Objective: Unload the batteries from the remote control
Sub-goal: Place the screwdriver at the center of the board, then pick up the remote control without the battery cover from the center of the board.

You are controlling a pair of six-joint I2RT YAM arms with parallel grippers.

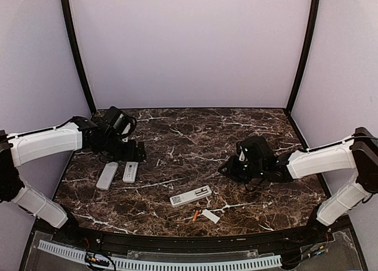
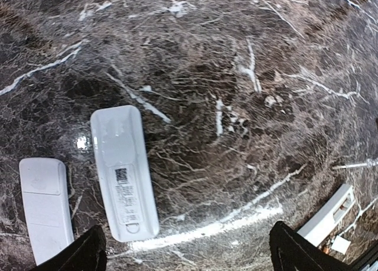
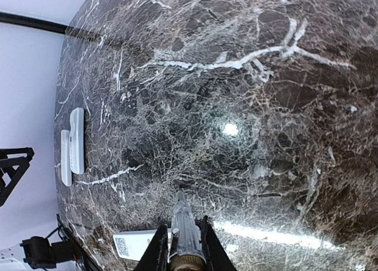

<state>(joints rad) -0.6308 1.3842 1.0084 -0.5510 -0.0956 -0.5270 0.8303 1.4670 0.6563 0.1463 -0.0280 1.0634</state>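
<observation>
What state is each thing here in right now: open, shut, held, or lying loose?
Left gripper: open, empty.
Right gripper: holding a slim pointed tool.
Middle remote: compartment open.
Orange battery: loose on table.
White cover: off, lying beside it.
Left remotes: lying flat.

White remotes [image 1: 191,196], orange battery [image 1: 195,215], dark brown white-veined marble table [image 1: 195,135].

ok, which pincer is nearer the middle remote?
Right. The right pincer sits just beyond and right of the middle remote; the left pincer is farther, near the two remotes at far left.
</observation>
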